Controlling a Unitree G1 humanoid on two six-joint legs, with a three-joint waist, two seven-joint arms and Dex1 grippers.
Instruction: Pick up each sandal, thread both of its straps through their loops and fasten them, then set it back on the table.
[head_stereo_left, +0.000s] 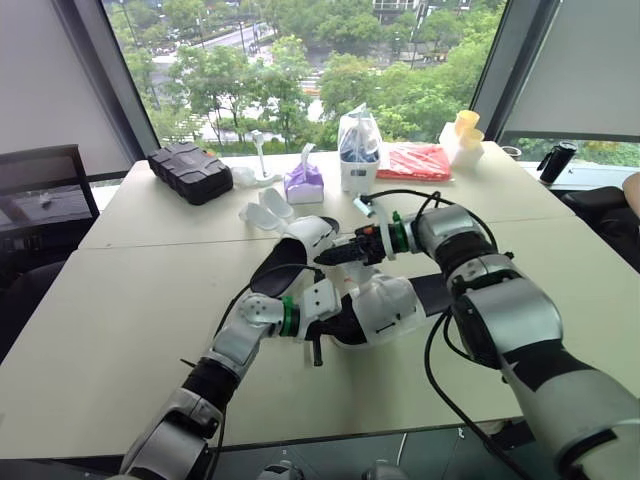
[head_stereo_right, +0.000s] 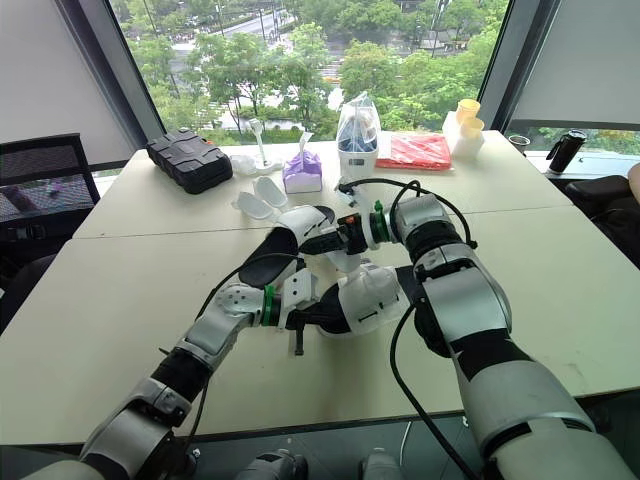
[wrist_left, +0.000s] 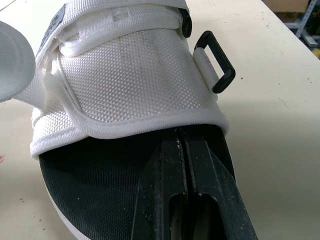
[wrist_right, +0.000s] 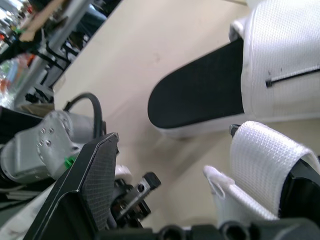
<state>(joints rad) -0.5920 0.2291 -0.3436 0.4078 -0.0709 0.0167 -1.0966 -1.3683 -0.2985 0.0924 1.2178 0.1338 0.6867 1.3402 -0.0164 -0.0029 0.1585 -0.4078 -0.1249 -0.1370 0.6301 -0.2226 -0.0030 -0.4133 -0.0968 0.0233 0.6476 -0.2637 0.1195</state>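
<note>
No text, brand or number can be read. A small grey tag (wrist_left: 53, 25) at the edge of the sandal's (wrist_left: 135, 80) white upper bears marks, but they are too blurred to make out.

Near sandal (head_stereo_left: 385, 308): centre of frame, on the table (head_stereo_left: 120, 330).
Far sandal (head_stereo_left: 285, 255): just behind it, slightly left.
Case (head_stereo_left: 190, 172): upper left.
Flat packet (head_stereo_left: 415, 161): upper right.

I am holding the left arm (head_stereo_left: 235, 345) bent inward, the left pincer (wrist_left: 179, 145) pressing finger against finger. I am holding the right arm (head_stereo_left: 510, 320) folded across toward the left, the right pincer (head_stereo_left: 338, 256) gaping wide near the left wrist.
</note>
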